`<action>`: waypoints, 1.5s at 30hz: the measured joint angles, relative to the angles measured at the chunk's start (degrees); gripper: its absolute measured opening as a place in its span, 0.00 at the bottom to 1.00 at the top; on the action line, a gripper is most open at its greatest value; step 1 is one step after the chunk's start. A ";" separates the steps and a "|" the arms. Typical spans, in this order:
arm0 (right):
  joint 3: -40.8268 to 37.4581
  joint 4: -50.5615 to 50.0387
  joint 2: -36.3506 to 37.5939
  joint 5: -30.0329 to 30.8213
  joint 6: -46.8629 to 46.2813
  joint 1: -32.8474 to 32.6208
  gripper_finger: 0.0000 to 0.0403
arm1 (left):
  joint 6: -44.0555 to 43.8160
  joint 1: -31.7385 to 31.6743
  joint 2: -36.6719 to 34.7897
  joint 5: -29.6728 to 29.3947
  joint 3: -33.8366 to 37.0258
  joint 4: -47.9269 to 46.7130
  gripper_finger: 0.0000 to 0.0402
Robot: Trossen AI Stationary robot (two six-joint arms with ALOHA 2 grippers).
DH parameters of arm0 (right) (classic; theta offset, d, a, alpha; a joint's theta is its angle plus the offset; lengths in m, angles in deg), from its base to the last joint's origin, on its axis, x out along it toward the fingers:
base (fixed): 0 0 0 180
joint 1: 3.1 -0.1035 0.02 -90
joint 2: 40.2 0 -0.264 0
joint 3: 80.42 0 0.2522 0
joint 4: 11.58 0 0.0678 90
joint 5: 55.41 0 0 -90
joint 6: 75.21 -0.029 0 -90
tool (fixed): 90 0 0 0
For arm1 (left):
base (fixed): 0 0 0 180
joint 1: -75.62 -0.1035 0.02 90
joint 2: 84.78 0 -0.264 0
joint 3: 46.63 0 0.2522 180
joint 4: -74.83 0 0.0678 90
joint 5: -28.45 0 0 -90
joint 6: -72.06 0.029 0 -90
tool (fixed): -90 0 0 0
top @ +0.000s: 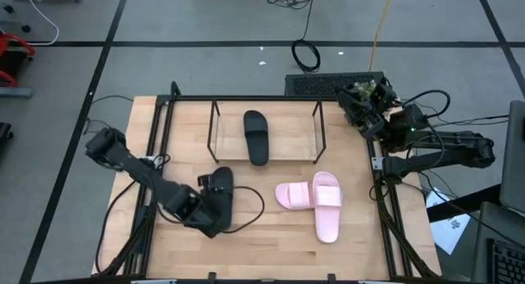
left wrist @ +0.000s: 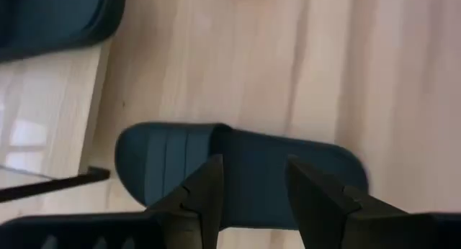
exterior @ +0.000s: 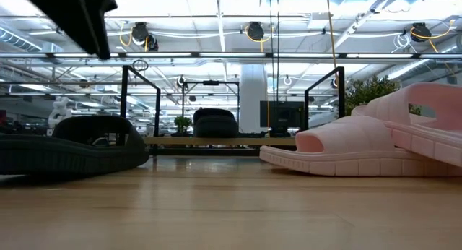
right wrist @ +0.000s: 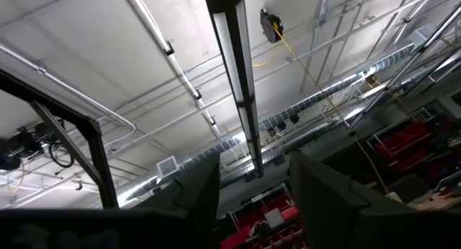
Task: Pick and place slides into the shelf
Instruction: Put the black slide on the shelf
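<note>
- Left gripper: positioned above the black slide on the table, at roughly 7 o'clock from the table centre. The fingers stand apart with a clear gap between them; nothing is held. In the left wrist view the fingertips are over the slide's bare footbed, between strap and heel, without visible contact.
- Black slide on the table: lies flat, sole down, outside the shelf. Matte, moulded material, rounded outline, wide ribbed strap.
- Shelf: a low rack of thin black rods over a light wooden board, at 12 o'clock. It holds one black slide, lying lengthwise near the middle.
- Pink slides: two pale pieces at about 5 o'clock, touching, one crosswise and the other overlapping it. Same moulded shape; finely ridged sole edges show in the low view.
- Right gripper: parked off the table's 2 o'clock corner, pointing up at the ceiling. Fingers parted, empty.
- Progress, as judged: one of four slides is placed; three remain. The second black slide appears to be the current target.
</note>
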 joint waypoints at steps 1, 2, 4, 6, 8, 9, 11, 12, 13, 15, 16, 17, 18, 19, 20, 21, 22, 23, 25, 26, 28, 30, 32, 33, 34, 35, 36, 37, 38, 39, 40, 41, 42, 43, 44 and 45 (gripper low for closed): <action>0.00 0.00 0.00 0.00 0.00 -0.22 0.39 | -0.43 0.11 1.25 -0.41 0.00 -0.81 0.36; 0.00 0.00 0.00 0.00 0.03 -0.45 0.39 | -0.89 0.16 2.53 -0.90 0.00 -1.71 0.36; 0.00 0.02 0.00 0.00 0.04 -0.78 0.39 | -2.06 0.13 4.87 -1.80 0.00 -2.98 0.36; 0.00 0.01 0.00 0.00 0.07 -1.01 0.39 | -3.31 0.09 6.81 -2.16 0.00 -3.70 0.36; 0.00 0.00 0.00 0.00 0.09 -1.29 0.39 | -3.88 0.07 8.42 -2.20 0.00 -3.25 0.36; 0.00 0.00 0.02 -0.02 0.11 -1.29 0.39 | -3.89 0.11 8.98 -2.30 0.00 -2.96 0.36; 0.00 0.00 0.02 -0.02 0.05 -1.29 0.39 | -4.23 0.12 9.73 -3.20 0.00 -2.99 0.36; 0.00 0.00 0.02 -0.02 0.00 -1.29 0.39 | -4.75 0.12 10.06 -3.70 0.00 -2.99 0.36; 0.00 -0.01 0.02 -0.02 0.00 -1.29 0.39 | -5.18 0.12 10.37 -4.36 0.00 -2.99 0.36; 0.00 -0.01 0.02 -0.09 0.00 -1.29 0.39 | -6.12 -0.04 11.06 -5.29 0.00 -2.97 0.36; 0.00 0.00 0.02 -0.47 0.00 -1.29 0.39 | -6.25 -0.14 11.48 -5.69 0.00 -2.99 0.36; 0.00 -0.02 0.02 -1.31 0.00 -1.29 0.39 | -6.25 -0.21 11.88 -5.79 0.00 -2.99 0.36; 0.00 -0.04 0.02 -1.51 -0.02 -1.29 0.39 | -6.25 -0.21 12.26 -5.80 0.01 -2.99 0.36; 0.00 -0.15 0.02 -1.53 -0.01 -1.29 0.39 | -6.26 -0.27 12.66 -5.79 0.01 -2.99 0.36; 0.00 -0.18 0.02 -1.56 -0.02 -1.29 0.39 | -6.32 -0.36 13.11 -5.80 0.00 -2.99 0.36; 0.00 -0.22 0.02 -1.57 -0.02 -1.29 0.39 | -6.36 -0.40 13.62 -5.81 0.02 -3.00 0.36; 0.00 -0.26 0.02 -1.55 -0.02 -1.29 0.39 | -6.46 -0.50 14.12 -5.82 0.02 -3.08 0.36; 0.00 -0.29 0.02 -1.55 -0.02 -1.29 0.39 | -6.87 -0.52 14.55 -5.94 0.02 -3.41 0.36; 0.00 -0.33 0.03 -1.78 -0.01 -1.29 0.39 | -8.73 -0.55 15.11 -6.55 0.02 -4.23 0.36; 0.00 -0.43 0.04 -2.58 0.03 -1.28 0.39 | -9.83 -0.70 15.47 -6.90 0.00 -4.82 0.36; 0.00 -0.63 0.04 -3.23 0.04 -1.29 0.39 | -12.05 -0.87 15.85 -7.44 0.05 -6.22 0.36; 0.00 -0.88 0.04 -3.68 0.07 -1.29 0.39 | -13.64 -1.01 15.73 -7.97 0.07 -6.45 0.36; 0.00 -0.91 0.04 -4.39 0.07 -1.27 0.39 | -14.62 -0.97 15.71 -8.46 0.07 -6.36 0.36; 0.00 -0.90 0.04 -4.42 0.12 -1.28 0.39 | -14.88 -0.93 15.75 -8.59 0.07 -6.40 0.36; 0.00 -0.89 0.04 -4.44 0.13 -1.27 0.39 | -15.12 -0.93 15.73 -8.65 0.07 -6.38 0.36; 0.00 -0.90 0.04 -4.50 0.13 -1.27 0.39 | -15.49 -0.97 15.71 -8.70 0.07 -6.33 0.36; 0.00 -0.90 0.04 -4.50 0.15 -1.27 0.39 | -16.20 -0.98 15.71 -8.64 0.07 -6.25 0.36; 0.00 -0.92 0.04 -4.50 0.15 -1.27 0.39 | -16.99 -0.98 15.71 -8.54 0.07 -6.16 0.36; 0.00 -0.92 0.04 -4.51 0.15 -1.27 0.39 | -17.77 -0.98 15.71 -8.21 0.07 -6.09 0.36; 0.00 -0.94 0.04 -4.50 0.17 -1.27 0.39 | -18.42 -0.98 15.71 -8.03 0.07 -6.07 0.36; 0.00 -1.07 0.04 -4.50 0.22 -1.27 0.39 | -18.88 -0.96 15.71 -7.90 0.05 -6.06 0.36; 0.00 -1.24 0.04 -4.50 0.40 -1.27 0.39 | -19.26 -0.83 15.71 -7.74 -0.06 -6.08 0.36; 0.00 -1.38 0.04 -4.52 0.42 -1.27 0.39 | -19.32 -0.70 15.71 -7.76 -0.27 -6.09 0.36; 0.00 -1.53 0.04 -4.51 0.41 -1.27 0.39 | -19.26 -0.55 15.71 -7.83 -0.55 -6.10 0.36; 0.00 -1.69 0.04 -4.51 0.42 -1.27 0.39 | -19.14 -0.49 15.71 -8.18 -0.69 -6.08 0.36; 0.00 -1.75 0.04 -4.50 0.41 -1.27 0.39 | -19.08 -0.47 15.71 -8.71 -0.72 -6.09 0.36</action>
